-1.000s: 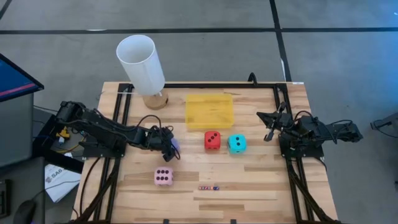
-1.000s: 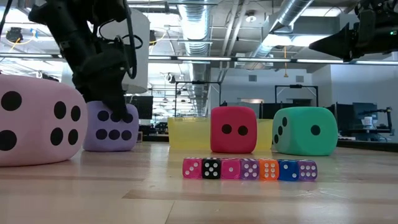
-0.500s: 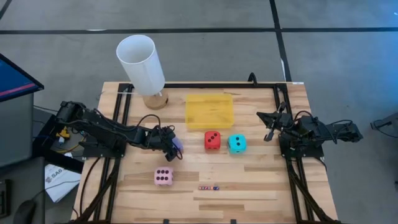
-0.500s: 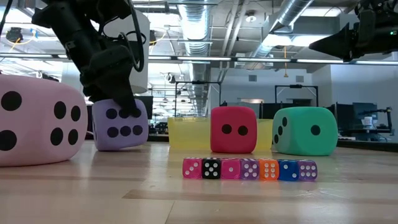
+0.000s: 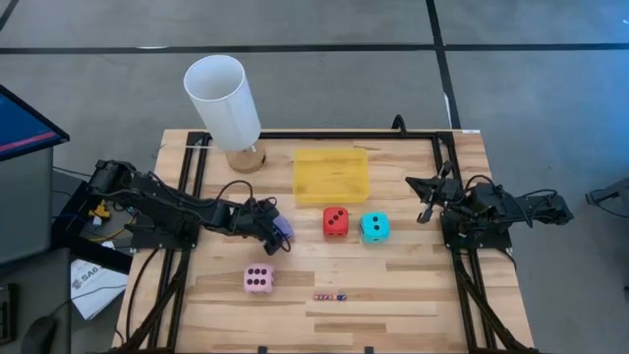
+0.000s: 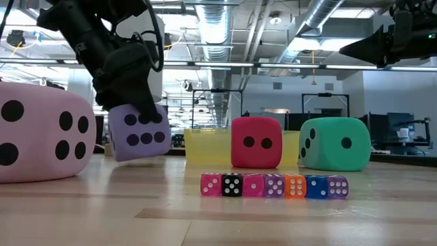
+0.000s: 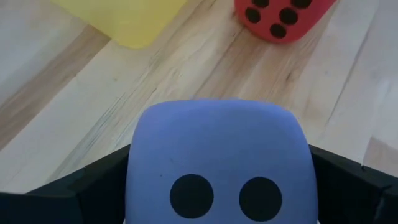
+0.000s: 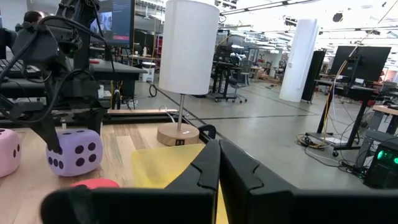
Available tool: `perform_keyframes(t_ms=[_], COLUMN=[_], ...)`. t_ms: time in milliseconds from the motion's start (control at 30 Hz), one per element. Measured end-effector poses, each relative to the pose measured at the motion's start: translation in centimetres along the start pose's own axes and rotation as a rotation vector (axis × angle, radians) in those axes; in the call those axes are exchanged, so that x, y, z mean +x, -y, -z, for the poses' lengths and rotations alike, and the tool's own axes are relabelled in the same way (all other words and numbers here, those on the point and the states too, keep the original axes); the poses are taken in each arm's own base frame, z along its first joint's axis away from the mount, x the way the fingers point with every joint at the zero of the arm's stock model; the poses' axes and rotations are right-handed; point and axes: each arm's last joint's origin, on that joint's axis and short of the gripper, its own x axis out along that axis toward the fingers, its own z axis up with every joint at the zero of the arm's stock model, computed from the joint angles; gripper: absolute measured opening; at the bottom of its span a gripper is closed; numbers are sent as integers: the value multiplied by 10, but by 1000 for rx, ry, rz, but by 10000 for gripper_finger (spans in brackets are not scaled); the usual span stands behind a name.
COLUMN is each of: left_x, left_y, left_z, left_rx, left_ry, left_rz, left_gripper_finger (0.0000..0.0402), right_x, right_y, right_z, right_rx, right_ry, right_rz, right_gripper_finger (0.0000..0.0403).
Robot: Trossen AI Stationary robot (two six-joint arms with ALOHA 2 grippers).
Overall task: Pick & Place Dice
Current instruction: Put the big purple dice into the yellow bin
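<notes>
The purple die (image 5: 282, 228) (image 6: 140, 131) sits between the fingers of my left gripper (image 5: 269, 228) (image 7: 217, 186), left of the red die (image 5: 335, 220) (image 7: 283, 15). The cyan die (image 5: 373, 226) stands right of the red one, and both rest flat on the table. The pink die (image 5: 258, 279) rests near the table's near edge. My right gripper (image 5: 425, 204) (image 8: 219, 168) hangs shut above the table's right side, clear of everything. My left gripper pinches the purple die between its two fingers (image 7: 93, 183), one on each of two opposite side faces (image 7: 140, 174). The fingers come slanting down from the table's left. The die is tilted (image 6: 140, 131), with its lower edge just off the table.
A yellow tray (image 5: 331, 175) lies behind the red die toward the far edge. A white lamp (image 5: 224, 98) stands at the far left on a round wooden base. A row of tiny dice (image 5: 330, 296) lies near the near edge. Bare wood shows between the pink die and the red die.
My left gripper has kept hold of the purple die and has carried it a little up and toward the table's right, nearer the red die. The die has gone from resting flat on the table to being raised and tilted.
</notes>
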Motion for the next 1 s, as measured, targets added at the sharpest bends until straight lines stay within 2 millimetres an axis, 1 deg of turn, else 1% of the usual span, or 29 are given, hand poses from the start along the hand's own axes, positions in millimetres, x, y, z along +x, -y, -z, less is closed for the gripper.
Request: perform_keyframes(t_ms=[267, 367, 533, 700, 767, 900, 1000], left_x=[4, 1, -18, -45, -51, -55, -51], left_y=[-7, -11, -14, -17, -18, -21, -22], left_z=[-11, -16, -29, -46, -53, -64, -72], left_rx=[-60, -82, -132, -206, -227, -194, -174], left_ry=[45, 68, 154, 303, 366, 458, 513], left_rz=[-5, 1, 59, 161, 197, 208, 199], left_gripper_finger=[374, 376, 383, 377, 377, 378, 377], right_x=[0, 0, 0, 0, 0, 0, 0], right_y=[0, 0, 0, 0, 0, 0, 0], right_z=[0, 0, 0, 0, 0, 0, 0], right_rx=[0, 0, -1, -1, -1, -3, -3], right_ry=[0, 0, -1, -1, -1, 0, -1], right_rz=[0, 0, 0, 1, 1, 1, 2], right_gripper_finger=[3, 3, 3, 3, 3, 3, 3])
